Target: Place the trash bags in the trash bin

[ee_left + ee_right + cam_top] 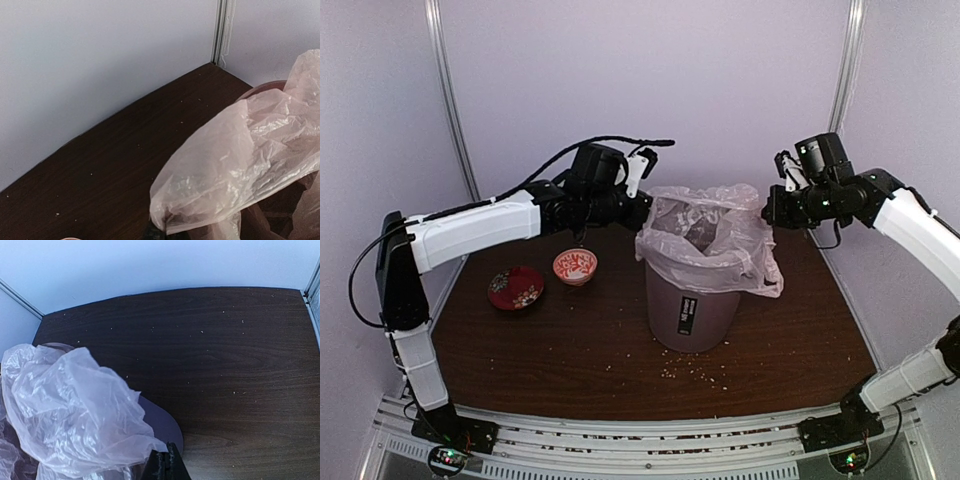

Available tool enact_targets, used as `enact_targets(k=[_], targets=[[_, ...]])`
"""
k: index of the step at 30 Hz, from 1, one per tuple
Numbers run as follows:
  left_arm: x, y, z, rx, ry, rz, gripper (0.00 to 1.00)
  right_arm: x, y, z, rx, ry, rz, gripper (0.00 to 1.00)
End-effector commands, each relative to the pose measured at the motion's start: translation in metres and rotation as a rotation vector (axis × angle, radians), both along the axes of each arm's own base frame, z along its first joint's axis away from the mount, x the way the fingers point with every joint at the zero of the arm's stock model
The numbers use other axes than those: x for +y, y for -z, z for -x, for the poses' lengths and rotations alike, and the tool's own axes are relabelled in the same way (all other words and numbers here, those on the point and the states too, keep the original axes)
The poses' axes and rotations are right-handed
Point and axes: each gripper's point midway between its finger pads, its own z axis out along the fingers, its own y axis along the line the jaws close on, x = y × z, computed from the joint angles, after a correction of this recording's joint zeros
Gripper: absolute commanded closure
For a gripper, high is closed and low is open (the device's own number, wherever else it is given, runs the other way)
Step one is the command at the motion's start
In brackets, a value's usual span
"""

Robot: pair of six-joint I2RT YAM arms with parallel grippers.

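The mauve-brown trash bin [690, 312] stands upright in the middle of the table, with a black label on its near side. The thin pinkish-white trash bag [712, 232] is spread over its mouth and hangs down outside the rim. My left gripper [642, 214] is shut on the bag's left edge; in the left wrist view the bag [240, 165] drapes over the fingertips [155, 232] and hides most of them. My right gripper [771, 211] is at the bag's right edge. Its jaws [167, 463] are shut, with a corner of the bag [70, 410] pinched at their tip above the bin rim [162, 421].
Two small red bowls [516, 288] [575, 266] sit on the table left of the bin. Crumbs [695, 375] are scattered on the dark wood in front of it. Pale walls close in the back and both sides.
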Motion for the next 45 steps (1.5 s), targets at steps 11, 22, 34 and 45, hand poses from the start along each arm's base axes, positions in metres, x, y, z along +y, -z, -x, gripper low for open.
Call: enact_targets(k=[11,22,34,45], targets=[[-0.040,0.007,0.014,0.088,0.248,0.207,1.00,0.054,0.043,-0.022,0.107,-0.192,-0.227,1.00],[0.003,-0.040,0.079,0.120,0.326,0.287,1.00,0.066,0.001,0.025,0.081,-0.349,-0.361,1.00],[0.065,-0.018,0.061,0.145,0.060,0.166,1.00,0.066,-0.004,0.009,0.091,-0.298,-0.353,1.00],[0.034,0.038,0.045,0.294,0.115,0.187,1.00,0.063,0.074,0.002,0.266,-0.246,-0.295,1.00]])
